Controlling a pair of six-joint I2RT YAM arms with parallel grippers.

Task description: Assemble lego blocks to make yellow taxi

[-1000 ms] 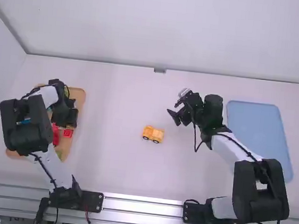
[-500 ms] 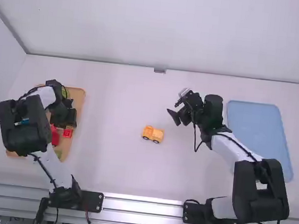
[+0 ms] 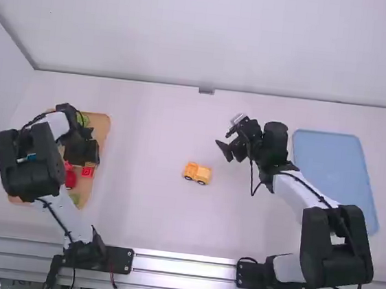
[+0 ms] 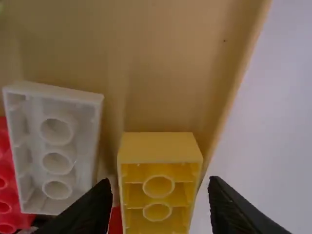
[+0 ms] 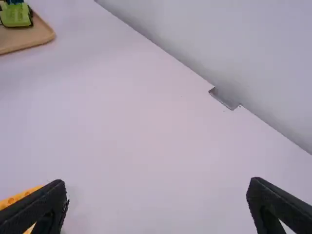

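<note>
Over the wooden tray at the far left is my left gripper [image 3: 83,154], pointing down into it. In the left wrist view the left gripper [image 4: 158,195] stands open, one finger on each side of a yellow block [image 4: 160,147] that lies hollow side up against the tray's wall. The yellow car base with wheels [image 3: 197,173] sits mid-table. Up and to the right of it, my right gripper [image 3: 227,151] hangs open above the table. In the right wrist view the right gripper [image 5: 158,192] holds nothing, and a corner of the yellow car base [image 5: 19,197] shows beside one finger.
The wooden tray [image 3: 103,125] also holds a white block [image 4: 57,146] lying hollow side up, red blocks [image 4: 6,195] and a green piece [image 5: 15,15]. A blue tray [image 3: 335,173] lies at the right, beyond the right arm.
The left arm's elbow has shifted slightly left, and its gripper has shifted very little over the wooden tray. The right arm and the yellow car base have stayed put.
</note>
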